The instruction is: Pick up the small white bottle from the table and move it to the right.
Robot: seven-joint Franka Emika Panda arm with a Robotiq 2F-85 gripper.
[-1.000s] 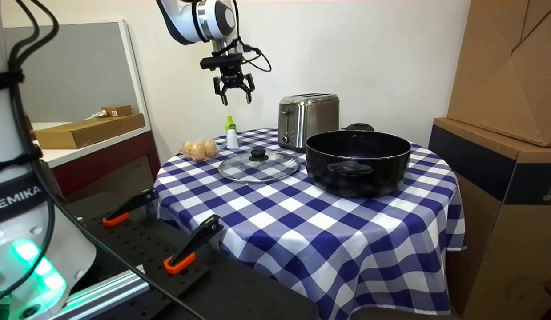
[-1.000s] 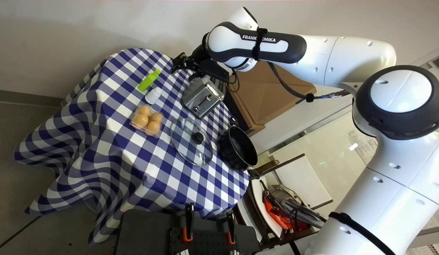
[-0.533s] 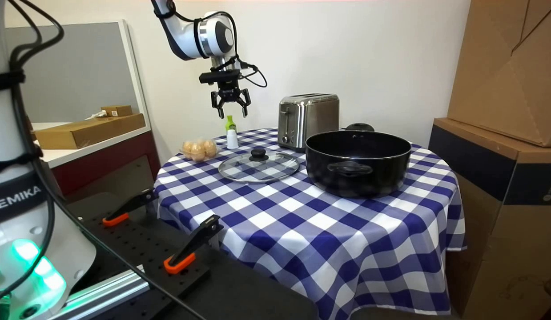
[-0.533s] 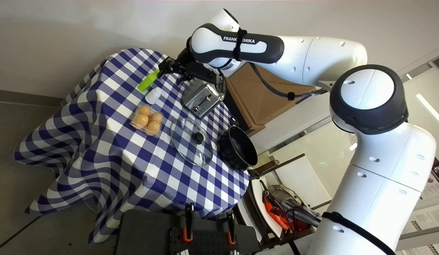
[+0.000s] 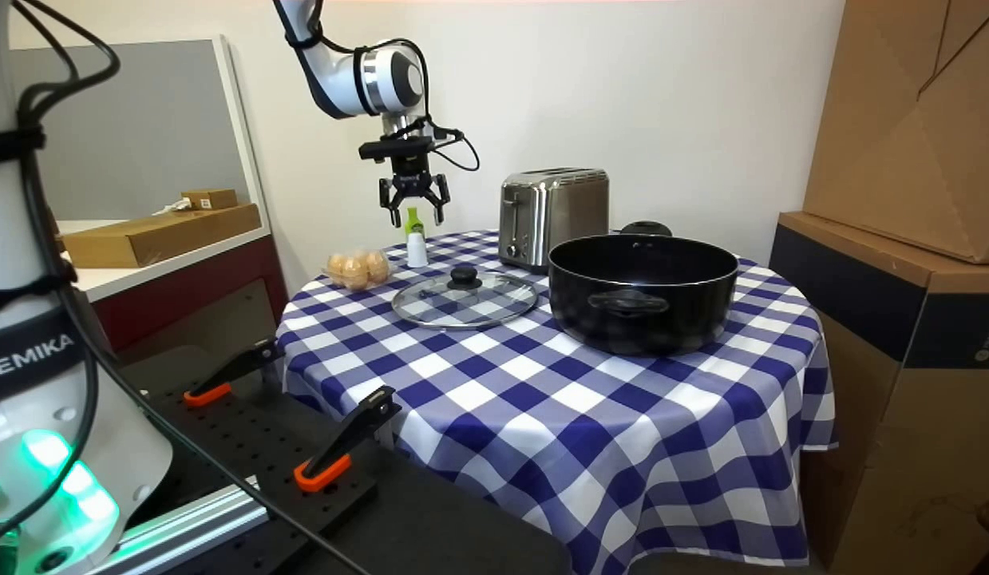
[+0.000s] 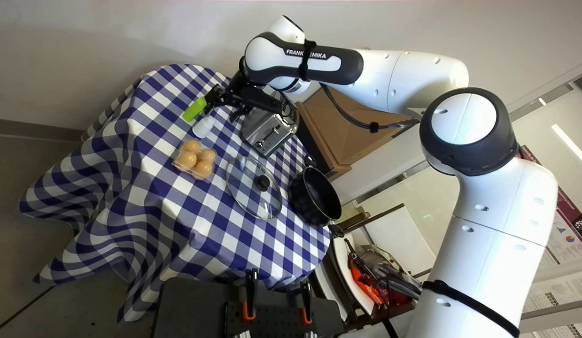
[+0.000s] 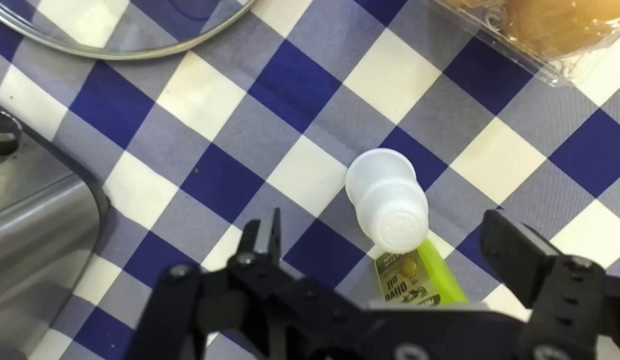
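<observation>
A round table [image 5: 558, 403] has a blue and white checked cloth [image 6: 154, 225]. Over it reaches the white robot arm [image 6: 497, 206]. On the cloth stands a black pot [image 5: 642, 323], and near it a metal toaster [image 5: 554, 216]. Just beside the pot lies a glass lid [image 6: 248, 190] with its black knob [image 5: 464, 276] upward. The gripper [image 5: 417, 218] hangs above the table; its two fingers [image 7: 515, 255] are spread widely from each other. Near the lid is a clear pack of eggs [image 5: 357, 270]. Next comes an upright green bottle [image 7: 435, 277], labelled "olive oil". The small white bottle [image 7: 387, 200] stands upright on the cloth, just beside the green one, toward the eggs, apart from the fingers.
</observation>
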